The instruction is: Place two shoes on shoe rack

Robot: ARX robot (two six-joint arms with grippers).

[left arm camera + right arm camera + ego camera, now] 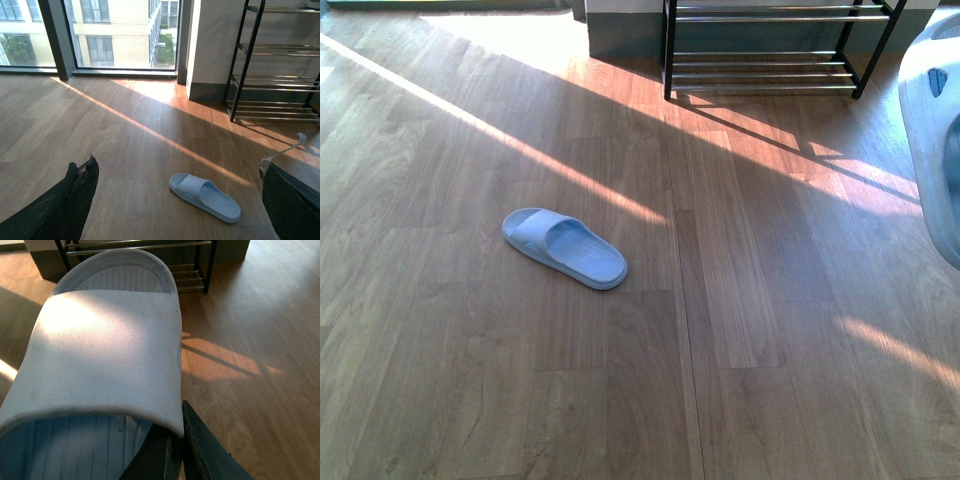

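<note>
Pale blue slide clamped in the right gripper, its mate lying on the floor

The lifted slide (105,350) is gripped at its side edge by the right gripper (177,437), whose jaws are closed on it, and is held above the wooden floor (770,350) with its far end towards the shoe rack (195,270). The second slide (565,248) is seen flat on the floor, well apart from the rack. The left gripper (177,165) is seen with its fingers spread wide.

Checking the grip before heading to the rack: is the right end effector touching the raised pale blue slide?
Touching. Right wrist view shows the right end effector's black fingers clamped on the pale blue slide's edge.
</note>
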